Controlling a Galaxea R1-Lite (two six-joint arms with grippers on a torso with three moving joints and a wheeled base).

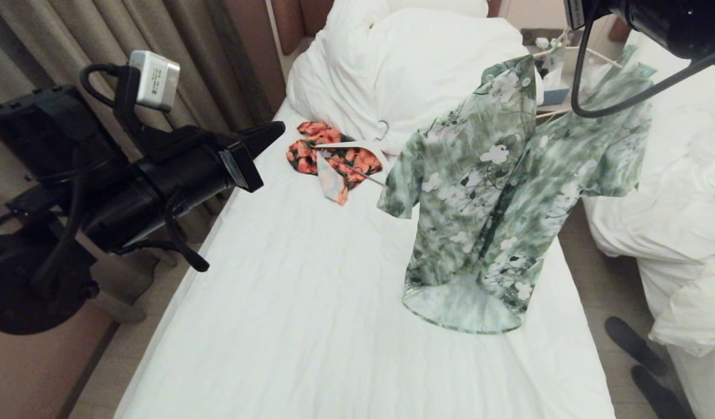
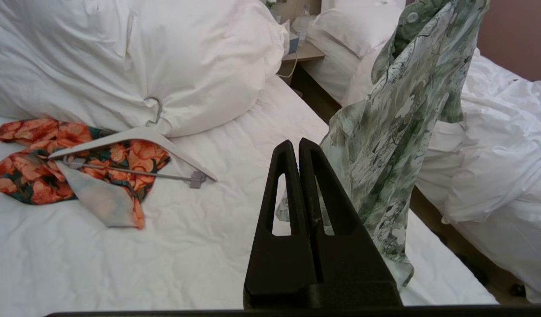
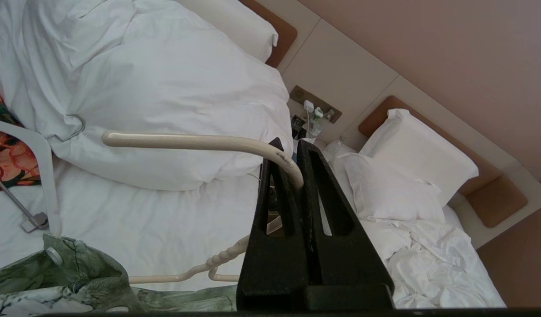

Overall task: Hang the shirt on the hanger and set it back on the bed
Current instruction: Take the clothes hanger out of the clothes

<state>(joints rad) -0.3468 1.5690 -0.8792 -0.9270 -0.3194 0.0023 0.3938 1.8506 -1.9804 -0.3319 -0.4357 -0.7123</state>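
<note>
The green-and-white floral shirt (image 1: 497,192) hangs on the cream hanger (image 3: 187,141) over the right side of the bed (image 1: 311,279), its hem down near the sheet. My right gripper (image 3: 288,143) is shut on the hanger's curved hook, up above the shirt; in the head view that arm (image 1: 654,20) shows at the top right. The shirt's collar (image 3: 76,273) sits just below the hanger's twisted neck. My left gripper (image 2: 294,143) is shut with nothing in it, held over the bed's left side, apart from the shirt (image 2: 398,132).
An orange-and-black floral garment (image 1: 328,154) lies under a flat white hanger (image 2: 134,134) near the big duvet (image 1: 404,64). A second bed with heaped bedding (image 1: 672,203) stands to the right across a narrow aisle, with dark shoes (image 1: 634,346) on the floor. Curtains (image 1: 101,46) hang at the left.
</note>
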